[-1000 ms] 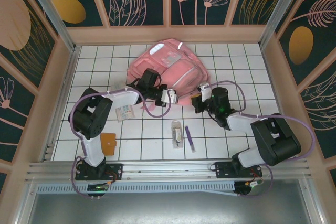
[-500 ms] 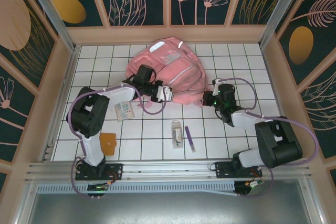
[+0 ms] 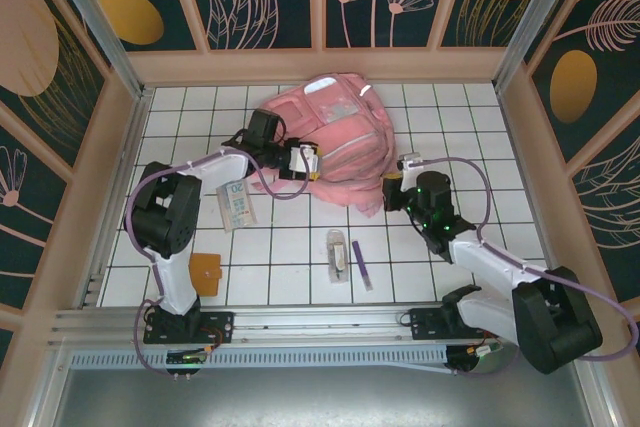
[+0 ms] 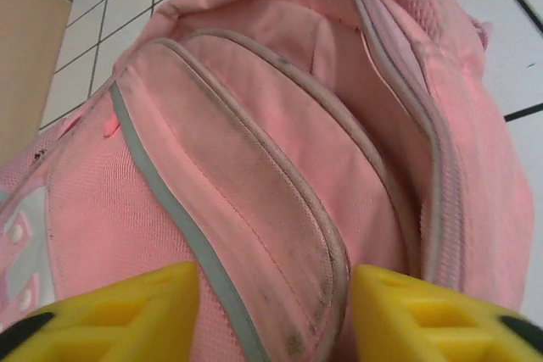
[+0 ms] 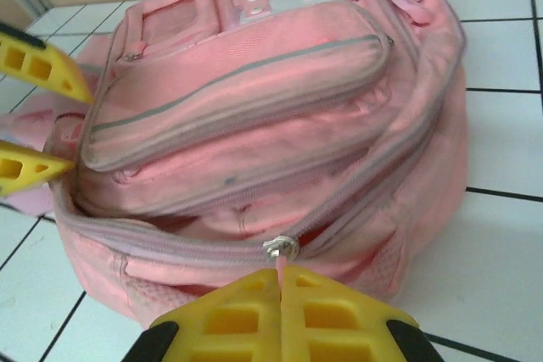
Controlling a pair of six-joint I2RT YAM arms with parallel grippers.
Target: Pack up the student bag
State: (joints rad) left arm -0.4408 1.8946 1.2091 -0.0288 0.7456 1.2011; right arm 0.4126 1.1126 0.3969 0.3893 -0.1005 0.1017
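On the white tiled counter (image 3: 460,112), four loose things lie near the arms. A flat white printed packet (image 3: 237,205) sits beside the left arm, and a flat orange square pouch (image 3: 206,272) lies nearer that arm's base. In the middle, a small oblong grey-and-clear item (image 3: 337,252) lies just beside a thin purple pen (image 3: 361,265).

The student bag (image 3: 335,132), a large soft pink fabric backpack, lies at the far middle of the counter with its front pockets up. Its main opening gapes towards the right arm.

The left gripper (image 4: 273,294) stands open. Its yellow fingers (image 4: 110,315) are apart on either side of the front pocket's padded rim, which sags across the mouth of the bag. The right gripper (image 5: 281,298) is closed on the small pink zipper pull (image 5: 280,270), just under the metal slider (image 5: 280,249) at the bag's near lip.

The cloth is finely woven and scuffed grey along the seams. It has grey piping, mesh-like side panels and pale rubbery patches on top.
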